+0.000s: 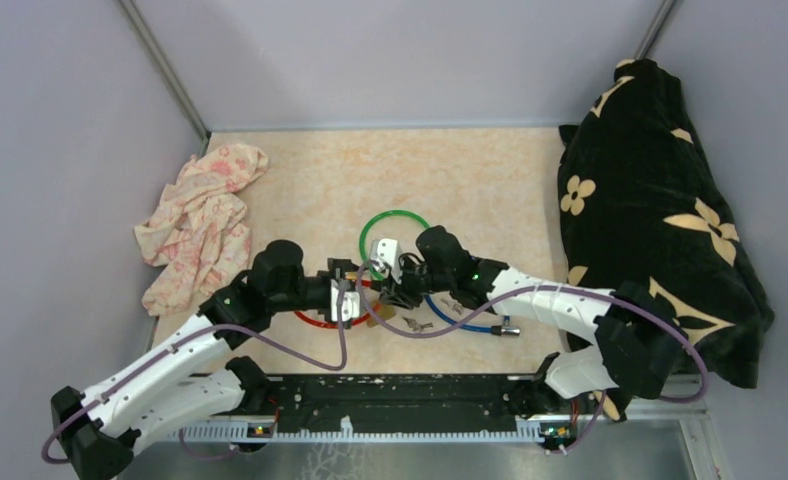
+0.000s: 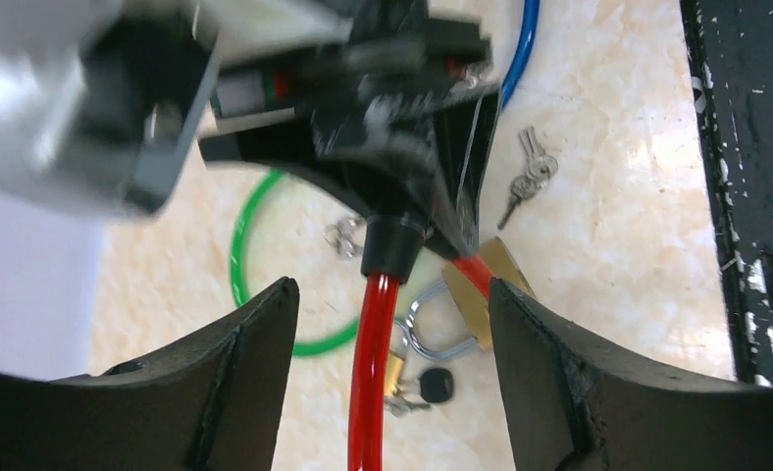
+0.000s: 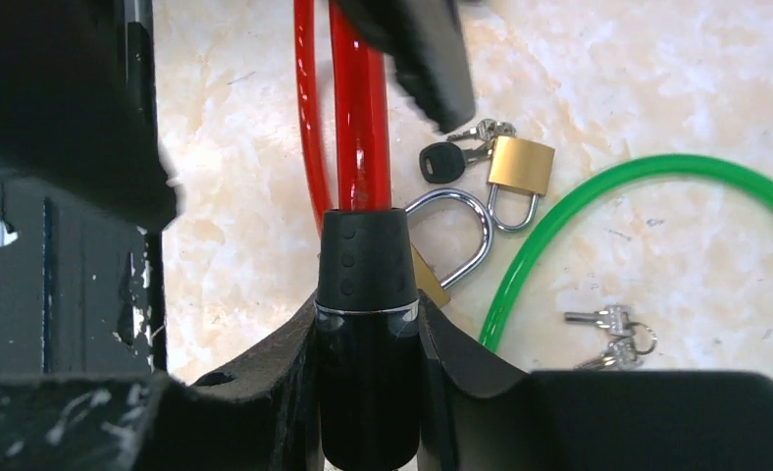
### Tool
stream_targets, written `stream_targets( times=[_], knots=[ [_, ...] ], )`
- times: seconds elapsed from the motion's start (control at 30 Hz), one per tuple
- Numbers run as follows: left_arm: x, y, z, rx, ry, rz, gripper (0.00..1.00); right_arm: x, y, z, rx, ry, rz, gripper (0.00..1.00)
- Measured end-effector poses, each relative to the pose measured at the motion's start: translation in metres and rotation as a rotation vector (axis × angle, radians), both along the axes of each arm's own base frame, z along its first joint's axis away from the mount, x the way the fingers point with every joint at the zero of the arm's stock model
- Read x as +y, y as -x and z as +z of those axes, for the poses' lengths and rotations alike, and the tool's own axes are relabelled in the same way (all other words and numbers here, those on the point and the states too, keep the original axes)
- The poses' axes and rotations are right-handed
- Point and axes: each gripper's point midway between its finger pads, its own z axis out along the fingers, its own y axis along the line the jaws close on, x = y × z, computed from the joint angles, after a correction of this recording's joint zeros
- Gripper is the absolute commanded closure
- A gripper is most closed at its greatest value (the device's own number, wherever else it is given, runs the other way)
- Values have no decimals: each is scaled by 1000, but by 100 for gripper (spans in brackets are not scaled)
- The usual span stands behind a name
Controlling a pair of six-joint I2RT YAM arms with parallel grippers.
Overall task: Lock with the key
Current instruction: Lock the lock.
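Red-sheathed, the cable lock point(image 3: 361, 118) runs up the middle of the right wrist view, its black barrel point(image 3: 365, 265) clamped in the right gripper point(image 3: 368, 339). The left gripper point(image 2: 390, 299) stands open astride the cable, holding nothing. It likely needs a key next, so the barrel should be held steady. The left wrist view shows the loose keys point(image 2: 530, 179), at upper right; the top view hides the grip.

The big padlock point(image 3: 430, 279) is half hidden behind the black lock end point(image 3: 365, 294) in the right pincer point(image 3: 368, 373). The red cable point(image 2: 371, 392) runs off the bottom edge between the fingers of the left pincer point(image 2: 392, 287). Above them, things look blurry.
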Motion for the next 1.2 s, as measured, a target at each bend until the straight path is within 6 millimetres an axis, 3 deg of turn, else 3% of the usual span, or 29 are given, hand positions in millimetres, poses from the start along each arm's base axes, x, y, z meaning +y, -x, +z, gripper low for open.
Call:
stream_targets(
  times=[0.17, 0.37, 0.43, 0.57, 0.7, 0.73, 0.83, 0.9, 1.03, 1.2],
  knots=[
    [16, -9, -22, 154, -10, 122, 29, -1, 11, 9, -106, 30, 56, 100],
    [21, -15, -35, 240, 13, 185, 49, 1, 18, 13, -154, 67, 109, 100],
    [19, -10, -42, 264, 15, 168, 60, 2, 19, 16, -164, 67, 116, 100],
    [17, -2, -54, 302, 22, 141, 97, 1, 19, 14, -167, 76, 119, 100],
    [16, 0, -55, 305, 38, 136, 100, 1, 19, 14, -165, 78, 120, 100],
    [16, 1, -55, 303, 43, 137, 100, 1, 19, 14, -164, 77, 121, 96],
    [17, 1, -56, 296, 50, 138, 100, 1, 19, 14, -158, 75, 117, 56],
    [17, 0, -56, 287, 54, 139, 100, 2, 20, 14, -147, 71, 110, 42],
    [20, 1, -64, 283, 37, 147, 100, 6, 18, 22, -131, 34, 77, 29],
    [20, -1, -66, 267, 39, 147, 100, -4, 20, 38, -76, -28, 19, 27]
  ],
)
